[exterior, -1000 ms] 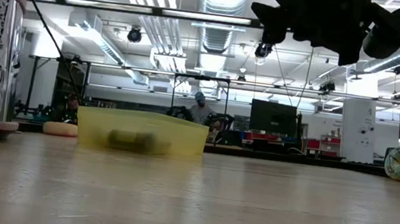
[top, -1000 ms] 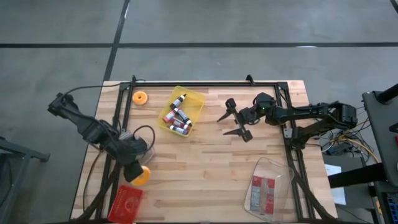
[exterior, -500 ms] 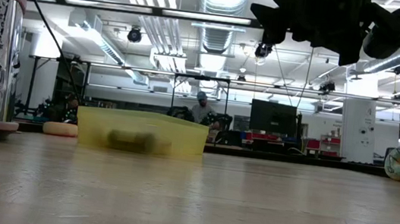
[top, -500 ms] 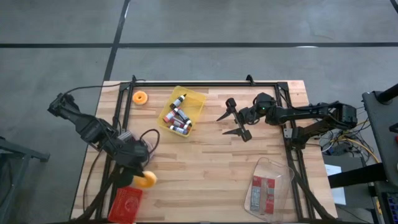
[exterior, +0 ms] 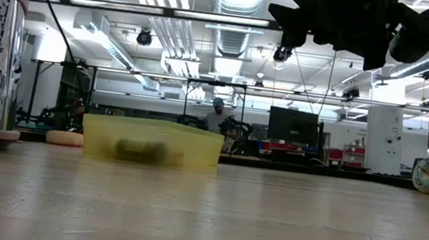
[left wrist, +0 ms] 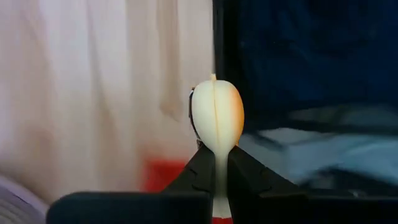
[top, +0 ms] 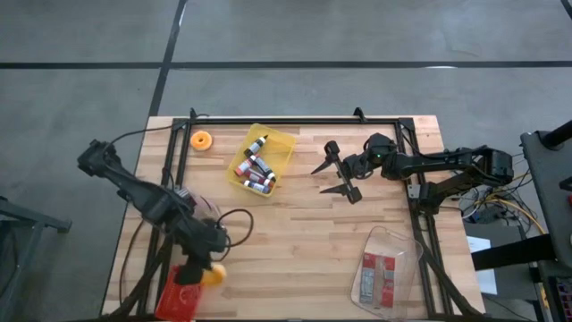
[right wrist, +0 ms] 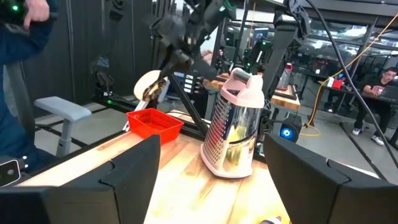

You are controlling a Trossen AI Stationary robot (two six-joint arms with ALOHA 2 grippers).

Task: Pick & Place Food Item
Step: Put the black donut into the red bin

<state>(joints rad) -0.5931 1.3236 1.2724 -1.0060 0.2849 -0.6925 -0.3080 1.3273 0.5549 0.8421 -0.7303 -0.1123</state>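
The left pincer (top: 207, 271) hangs at the table's (top: 304, 241) near left corner, closed on a yellow-orange food item (top: 213, 275) that sits above the edge of a red basket (top: 180, 293). In the left wrist view the food item (left wrist: 216, 114) is pinched between the two dark fingers (left wrist: 198, 172), its long axis running straight out in line with the fingers, a pale seam down its middle and its small pointed tip facing away from the wrist. The right wrist view shows it held just above the red basket (right wrist: 154, 123), beyond a pink-topped metal grater (right wrist: 236, 121). The right pincer (top: 336, 175) waits raised over the table's middle, fingers spread wide apart, beside a yellow bin (top: 262, 161) of small bottles. A clear container (top: 386, 269) lies near the right front corner.
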